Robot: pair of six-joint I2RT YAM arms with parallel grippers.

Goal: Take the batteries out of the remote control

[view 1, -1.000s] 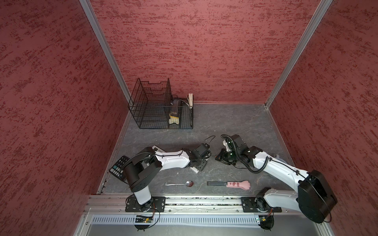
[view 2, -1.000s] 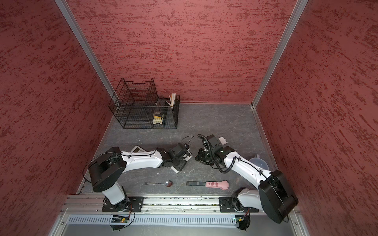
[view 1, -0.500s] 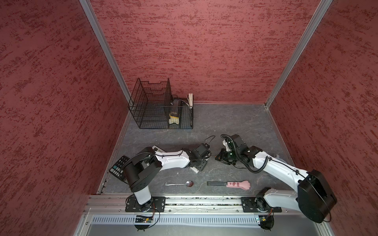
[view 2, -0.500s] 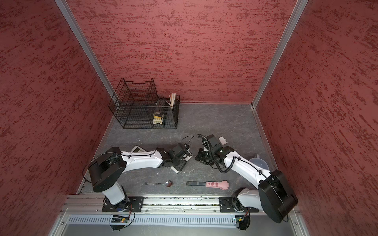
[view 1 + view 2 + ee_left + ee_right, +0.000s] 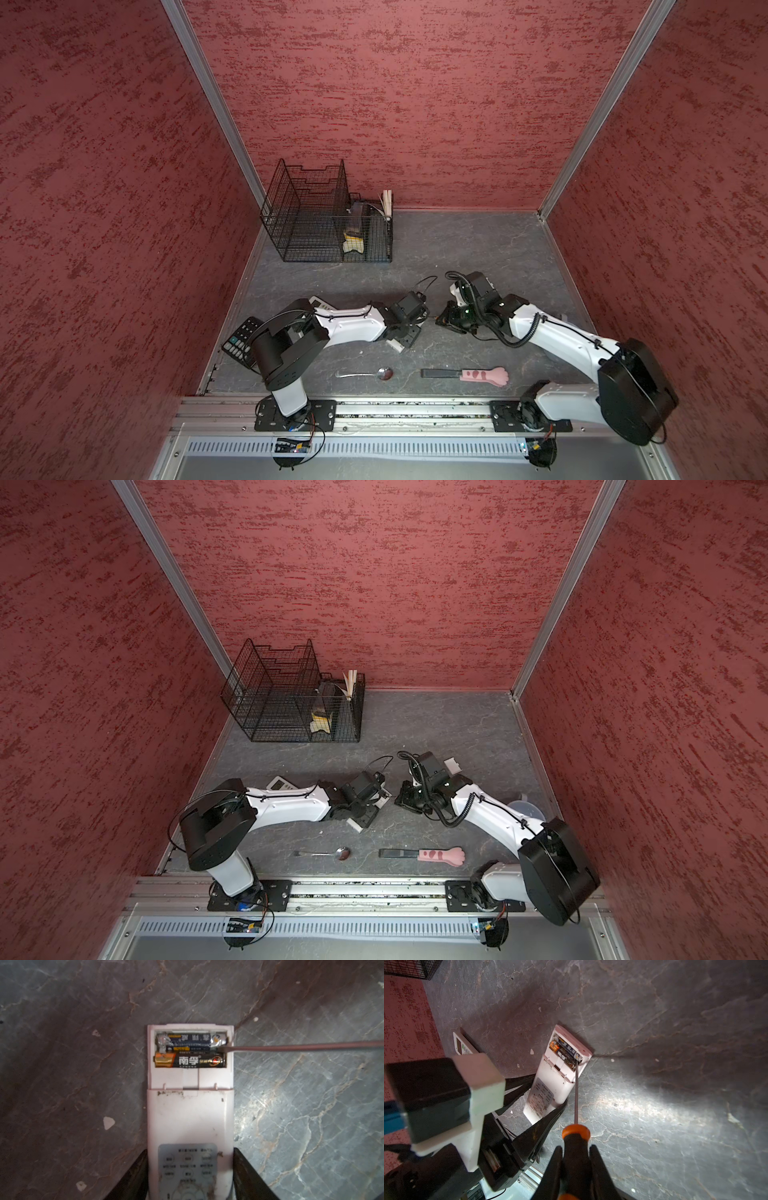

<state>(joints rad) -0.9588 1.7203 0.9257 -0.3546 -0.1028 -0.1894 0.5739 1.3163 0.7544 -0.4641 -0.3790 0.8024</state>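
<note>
Nothing has shifted: left gripper [image 5: 190,1156], half-spread, clamps remote control [image 5: 190,1118]; right gripper [image 5: 576,1152] pinches screwdriver [image 5: 576,1093], tip against one of the batteries [image 5: 191,1042]. Likely light, rigid, slick; lever at an end.

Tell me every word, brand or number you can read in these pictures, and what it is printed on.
"南孚": white characters on the black-and-gold battery in the remote.
Print on the blue battery beside it: upside down and too blurred to read.
Captions on the remote's grey button panel: too blurred to read.
Keys of the calculator in a top view: too small to read.
</note>
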